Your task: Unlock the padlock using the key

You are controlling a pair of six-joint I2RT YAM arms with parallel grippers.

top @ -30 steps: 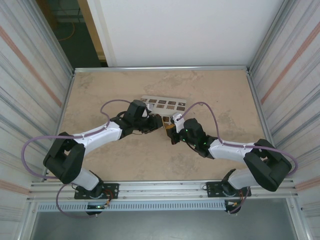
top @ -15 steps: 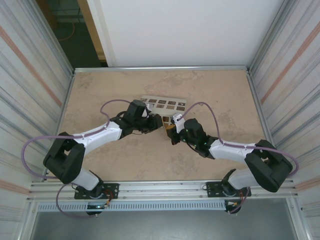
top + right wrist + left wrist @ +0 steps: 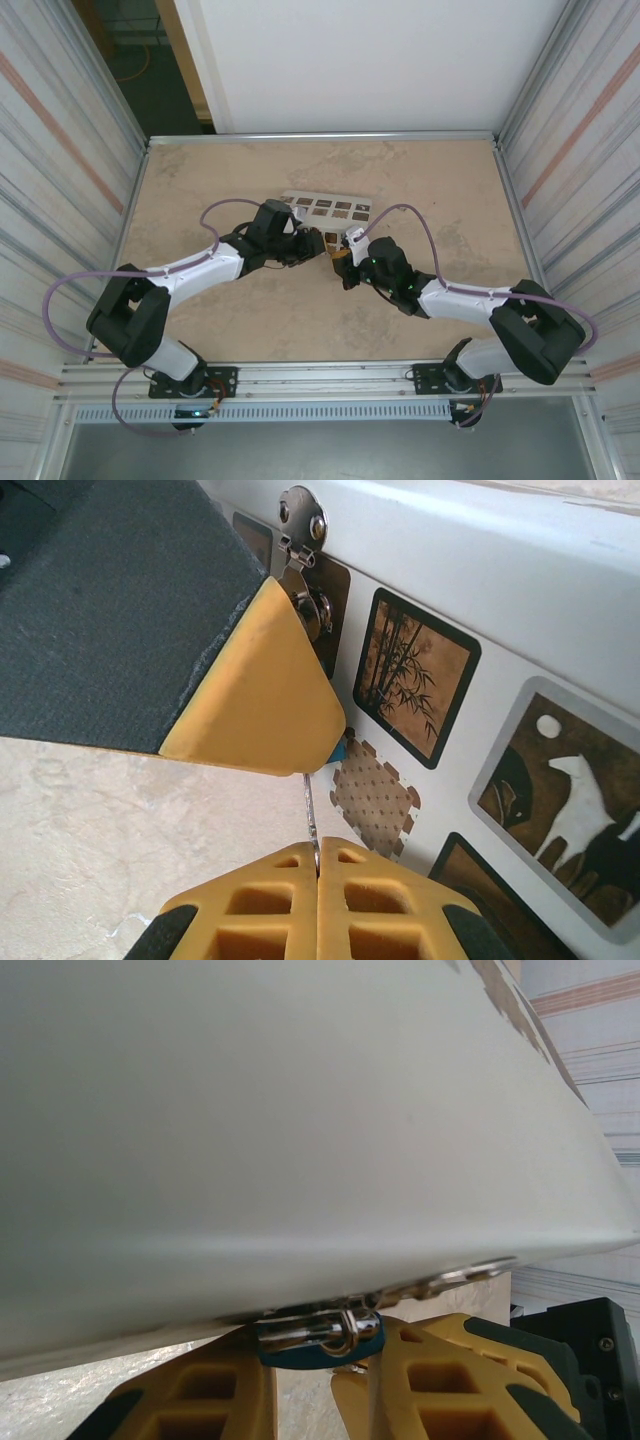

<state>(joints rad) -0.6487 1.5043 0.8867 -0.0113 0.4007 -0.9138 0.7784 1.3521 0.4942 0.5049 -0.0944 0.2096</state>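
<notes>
Now, your left gripper (image 3: 305,1370) is pinching the small blue-bodied padlock with a silvery metal shackle (image 3: 320,1335) between its yellow fingertips, pressed close against the wall of the white box with dark picture tiles (image 3: 300,1110), near the box's metal hasp (image 3: 300,530). Your right gripper (image 3: 318,858) is squeezing its fingers fully together on the thin silvery metal key (image 3: 309,810), whose shaft is pointing up toward the padlock, just beside the box's tiled face.
</notes>
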